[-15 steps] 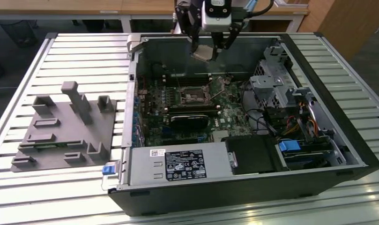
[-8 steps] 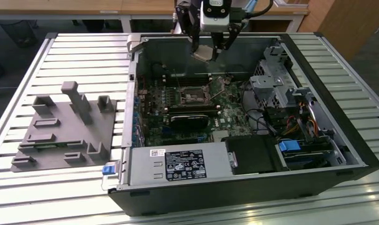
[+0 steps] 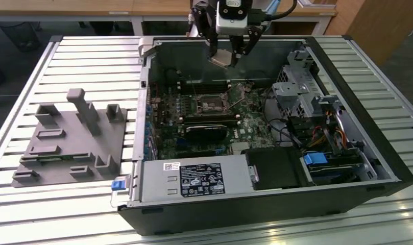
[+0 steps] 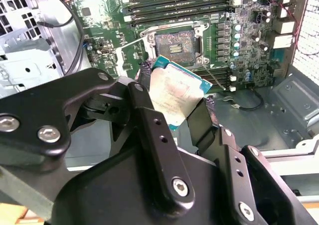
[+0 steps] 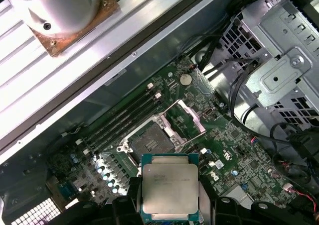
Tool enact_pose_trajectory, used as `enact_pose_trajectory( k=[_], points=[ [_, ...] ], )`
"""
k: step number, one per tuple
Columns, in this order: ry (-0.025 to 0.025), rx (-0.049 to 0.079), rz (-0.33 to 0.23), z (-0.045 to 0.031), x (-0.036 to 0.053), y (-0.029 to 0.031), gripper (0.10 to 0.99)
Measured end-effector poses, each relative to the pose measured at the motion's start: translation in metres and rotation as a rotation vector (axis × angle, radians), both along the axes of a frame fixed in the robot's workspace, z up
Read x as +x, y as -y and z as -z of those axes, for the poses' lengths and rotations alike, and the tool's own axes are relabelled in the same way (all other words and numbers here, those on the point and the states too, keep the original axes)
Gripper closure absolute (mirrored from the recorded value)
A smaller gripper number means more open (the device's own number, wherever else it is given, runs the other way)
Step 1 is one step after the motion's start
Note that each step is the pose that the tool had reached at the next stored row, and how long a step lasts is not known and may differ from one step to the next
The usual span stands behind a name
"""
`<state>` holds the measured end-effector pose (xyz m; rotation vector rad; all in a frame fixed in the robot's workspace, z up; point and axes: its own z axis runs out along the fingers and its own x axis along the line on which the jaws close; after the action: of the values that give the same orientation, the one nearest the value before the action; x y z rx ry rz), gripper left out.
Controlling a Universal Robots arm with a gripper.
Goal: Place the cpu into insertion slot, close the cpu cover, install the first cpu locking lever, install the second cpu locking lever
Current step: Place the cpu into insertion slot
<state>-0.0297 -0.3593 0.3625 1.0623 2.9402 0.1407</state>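
Gripper [image 3: 229, 50]: jaws clamped on cpu [image 4: 175, 94] edges, chip tilted, held in air. Empty socket [image 3: 210, 104] at 6 o'clock from gripper in exterior view, well apart. cpu cover [image 5: 188, 116] stands open. Risk: tilted or misrotated seating bends socket pins; thin edge grip may slip.

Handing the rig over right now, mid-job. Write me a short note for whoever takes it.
Claw: shut on the cpu, held in the air above the motherboard.
Insertion slot: empty, with the cpu cover standing open beside it.
Done: cpu is picked up.
Left: cpu not yet seated, cover not closed, locking levers not latched.
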Motion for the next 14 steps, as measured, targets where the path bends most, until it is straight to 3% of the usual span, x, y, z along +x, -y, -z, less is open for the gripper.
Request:
enact_pose_trajectory(
  k=[14],
  points=[
    [0.0, 0.0, 0.073, 0.001, 0.0, 0.0, 0.545]
  ],
)
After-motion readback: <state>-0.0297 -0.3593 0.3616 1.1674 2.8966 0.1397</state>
